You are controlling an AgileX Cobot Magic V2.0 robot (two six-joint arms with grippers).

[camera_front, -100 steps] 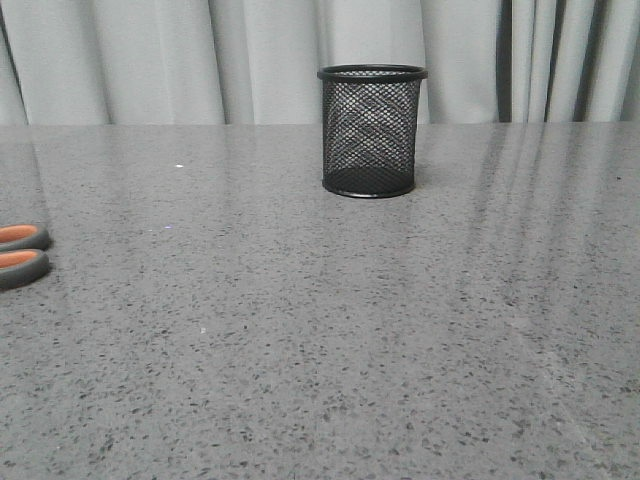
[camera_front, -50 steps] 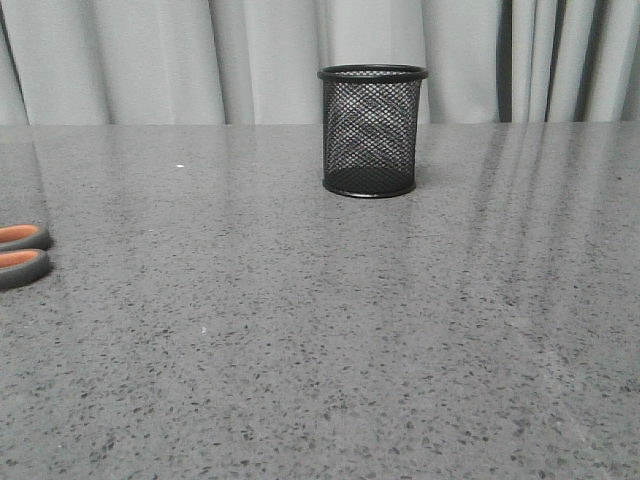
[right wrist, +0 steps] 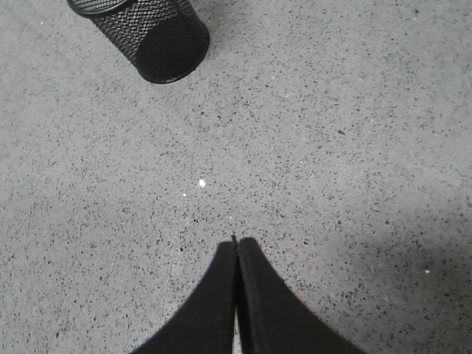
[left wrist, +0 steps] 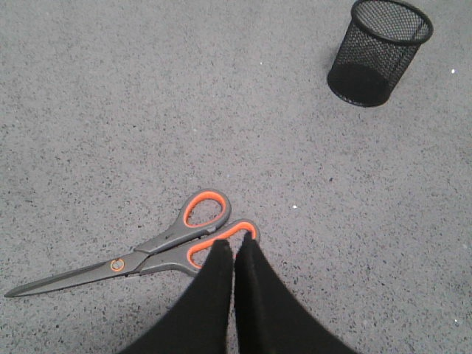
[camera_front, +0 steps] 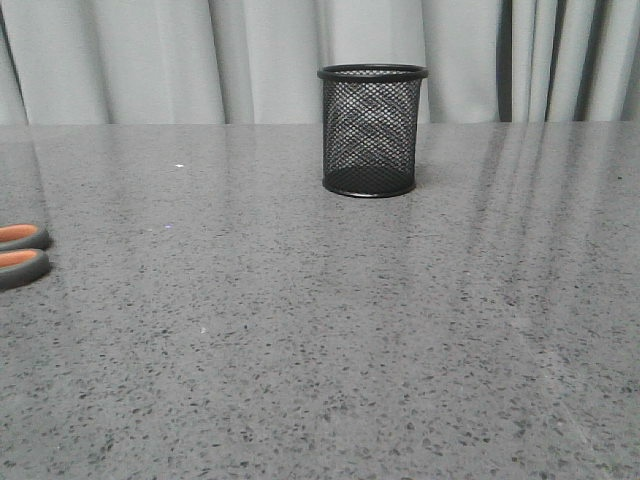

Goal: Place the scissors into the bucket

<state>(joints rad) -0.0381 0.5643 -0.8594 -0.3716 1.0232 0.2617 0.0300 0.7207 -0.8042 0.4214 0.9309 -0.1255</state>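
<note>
Grey speckled table (camera_front: pixel 330 330), pale curtain (camera_front: pixel 150 60) behind it. Bucket (camera_front: pixel 371 130) is seen upright toward the far side of the table, near centre in the front view; nothing is seen inside it. Scissors (left wrist: pixel 140 254) lie flat on the table, blades closed, well apart from the bucket; in the front view only the two orange-lined handle loops (camera_front: pixel 20 253) are seen, at the left edge. Left gripper (left wrist: pixel 234 247) is held above the table with jaws closed, empty, its tips seen just over one handle loop. Right gripper (right wrist: pixel 237 245) is also closed and empty, held over bare table near the bucket (right wrist: pixel 151 40).
</note>
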